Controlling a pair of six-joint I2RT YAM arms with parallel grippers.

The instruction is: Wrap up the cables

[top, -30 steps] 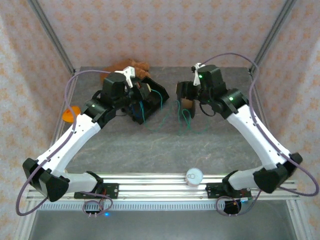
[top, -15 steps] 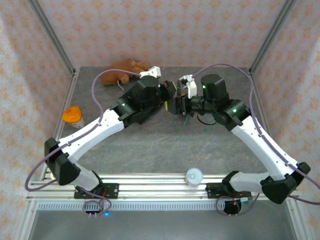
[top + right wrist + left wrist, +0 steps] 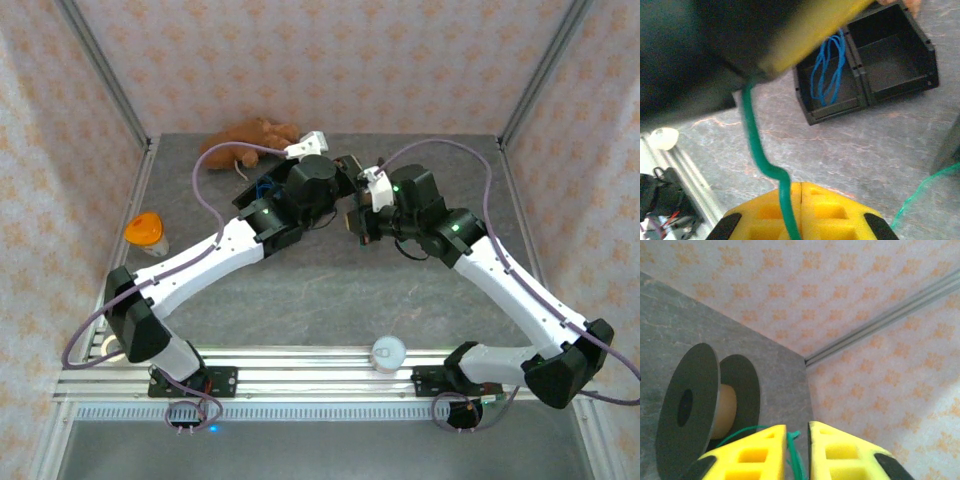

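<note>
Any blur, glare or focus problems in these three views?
Top external: even light, sharp. Left wrist: spool sharp, near fingers soft. Right wrist: dark blurred mass upper left, green cable soft, bin with blue cable clearer.

Smooth plastic-sheathed green cable (image 3: 751,130), matt black spool (image 3: 700,375) (cardboard-like core (image 3: 726,410)), matt stone-look tabletop (image 3: 865,150)

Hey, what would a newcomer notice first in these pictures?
Over the far middle of the table, the right claw is shut on the green cable, which runs to the left claw. A black-flanged spool sits just beyond the left claw, and a blue cable lies looped in a black bin.
</note>
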